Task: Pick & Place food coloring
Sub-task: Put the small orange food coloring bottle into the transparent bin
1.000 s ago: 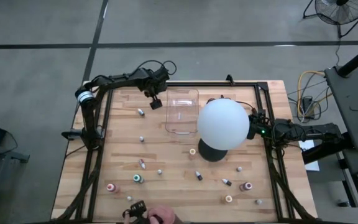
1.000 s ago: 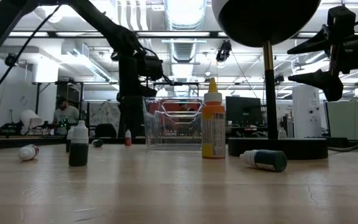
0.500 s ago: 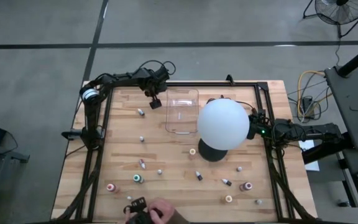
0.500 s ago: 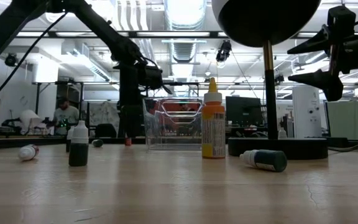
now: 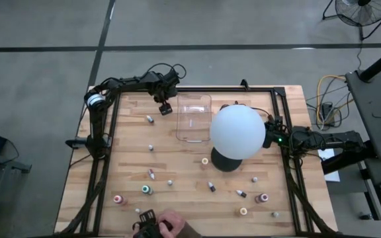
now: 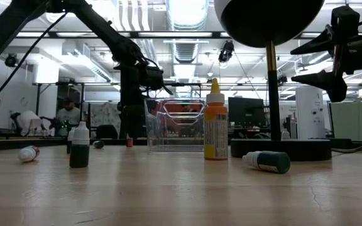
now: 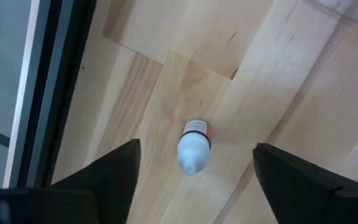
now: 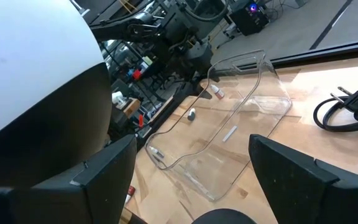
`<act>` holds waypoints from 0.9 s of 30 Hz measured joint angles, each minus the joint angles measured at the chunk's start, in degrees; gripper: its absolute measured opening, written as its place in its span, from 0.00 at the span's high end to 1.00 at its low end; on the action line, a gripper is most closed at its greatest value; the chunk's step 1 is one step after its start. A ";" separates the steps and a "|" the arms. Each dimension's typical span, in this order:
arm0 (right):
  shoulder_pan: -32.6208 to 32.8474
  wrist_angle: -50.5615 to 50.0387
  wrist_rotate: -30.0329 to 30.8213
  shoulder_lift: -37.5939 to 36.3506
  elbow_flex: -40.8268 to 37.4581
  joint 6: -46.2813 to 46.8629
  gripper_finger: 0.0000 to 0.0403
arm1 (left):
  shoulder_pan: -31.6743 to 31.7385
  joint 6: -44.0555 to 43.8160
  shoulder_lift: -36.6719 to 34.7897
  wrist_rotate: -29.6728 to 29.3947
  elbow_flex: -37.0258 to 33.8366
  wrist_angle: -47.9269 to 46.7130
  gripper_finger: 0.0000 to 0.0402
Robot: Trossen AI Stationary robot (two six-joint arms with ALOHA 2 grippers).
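Left tool (image 7: 194,180): your fingers stand apart, empty, straddling a small white-capped bottle (image 7: 194,145) standing on the bench (image 5: 177,165) beside the clear tray (image 5: 194,118).
Right tool (image 8: 191,180): spread wide, empty, waiting behind the white globe (image 5: 237,131).
Food coloring: other bottles scattered across the bench; orange one (image 6: 215,129) upright, dark one (image 6: 266,161) lying down.

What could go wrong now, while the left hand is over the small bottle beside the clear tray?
1. The small bottle stands upright between the open fingers of the left hand. It is small, so it may tip over during closing.
2. The clear tray stands close beside this hand; a sideways move could push it.
3. The white globe hides part of the table from above, so a bottle there could be missed.
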 joint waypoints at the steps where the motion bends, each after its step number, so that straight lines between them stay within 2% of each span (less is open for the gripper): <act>1: 0.00 0.02 0.00 0.00 -0.02 0.00 0.25 | 0.00 -0.21 0.00 0.00 0.00 -0.01 0.36; 9: 0.00 0.00 0.00 0.00 0.00 0.00 0.25 | 0.00 -0.83 0.00 0.44 0.00 -0.02 0.51; 27: 0.00 0.02 0.00 0.00 -0.01 -0.01 0.25 | 0.00 -0.88 0.33 1.33 -1.13 2.85 0.66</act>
